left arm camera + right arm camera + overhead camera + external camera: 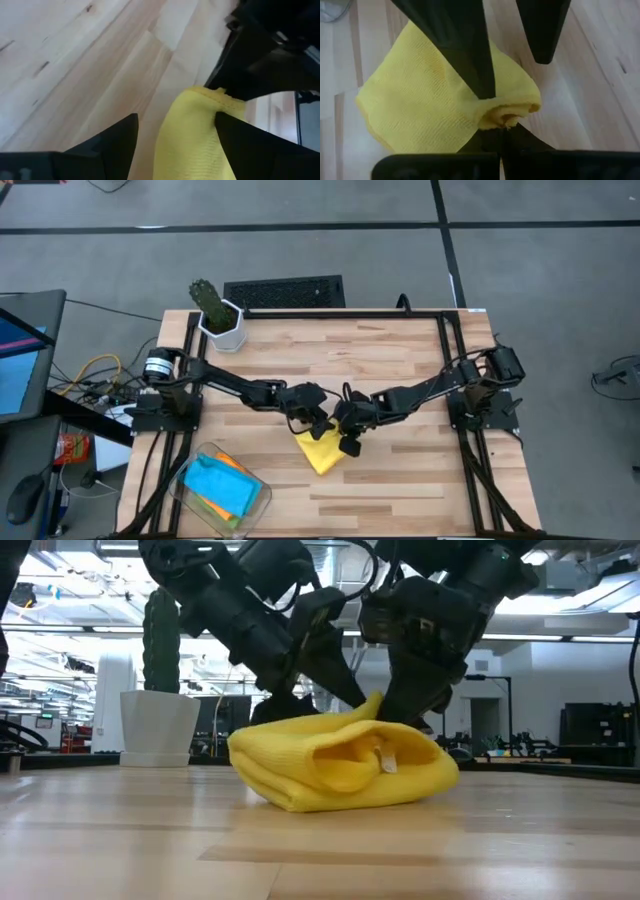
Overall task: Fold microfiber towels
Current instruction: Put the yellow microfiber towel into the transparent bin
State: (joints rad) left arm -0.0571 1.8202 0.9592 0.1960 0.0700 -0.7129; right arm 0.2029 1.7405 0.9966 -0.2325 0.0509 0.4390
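**Yellow towel folded mid-table, both grippers on it**

Yellow towel (321, 452) lies in a loose, puffy fold on the table (400, 370), near the middle and toward the front edge. In the low view its top layer curls over, with a small white tag (387, 762) showing at the open side.

Left gripper (175, 135) hangs over the towel's edge with its jaws spread wide; the cloth runs between the two fingers (112, 142), but they do not pinch it. Right gripper (502, 131) meets it from the other side, jaws closed tight on a rolled corner of the yellow towel. The left arm's fingers show in front of it, one lying across the cloth and one beside it.

Front left on the table stands a clear bin (186, 478) holding the other towels: light blue (220, 485) on top, orange (232, 463) peeking out beside it, and a strip of green (205, 513) underneath. A cactus (208, 301) in a white pot (224, 330) stands at the back left corner.
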